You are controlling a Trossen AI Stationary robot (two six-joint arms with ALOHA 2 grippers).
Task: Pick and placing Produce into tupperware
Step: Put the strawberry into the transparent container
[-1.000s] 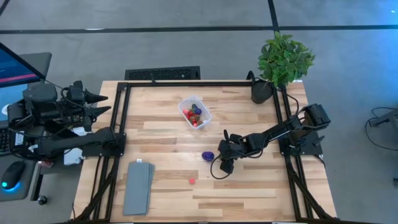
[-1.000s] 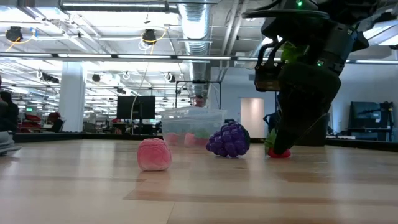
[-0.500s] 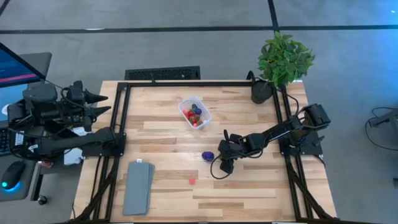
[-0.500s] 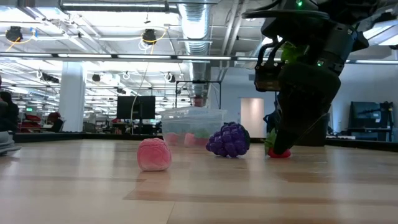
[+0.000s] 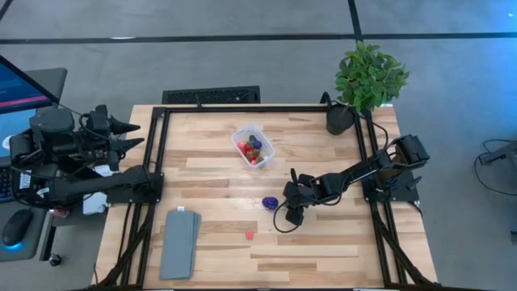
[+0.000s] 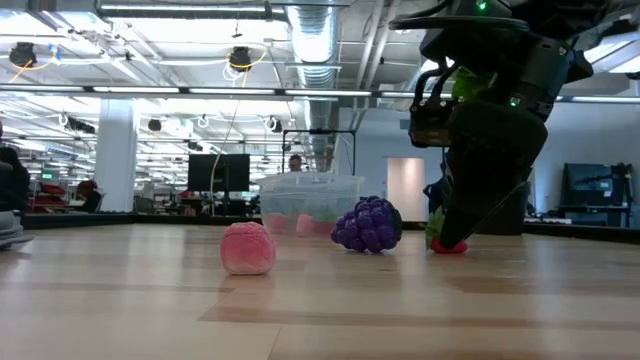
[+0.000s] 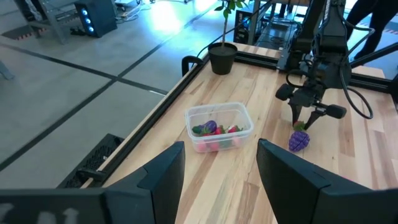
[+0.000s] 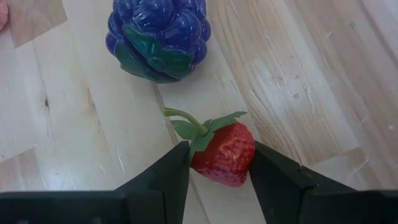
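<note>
The strawberry (image 8: 222,155) sits low in my wrist frame, on the tabletop (image 5: 323,162), my right gripper (image 8: 217,163) part open around its sides for lifting. Grapes (image 8: 158,37) lie just above; the tub (image 5: 253,145) waits upper centre overhead. My left gripper (image 7: 217,180) idles open.

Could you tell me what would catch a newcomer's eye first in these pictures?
Probably the right gripper, low over the middle of the table with a red strawberry between its fingers, the purple grape cluster just beyond. Next, the clear tupperware of produce farther back.
</note>
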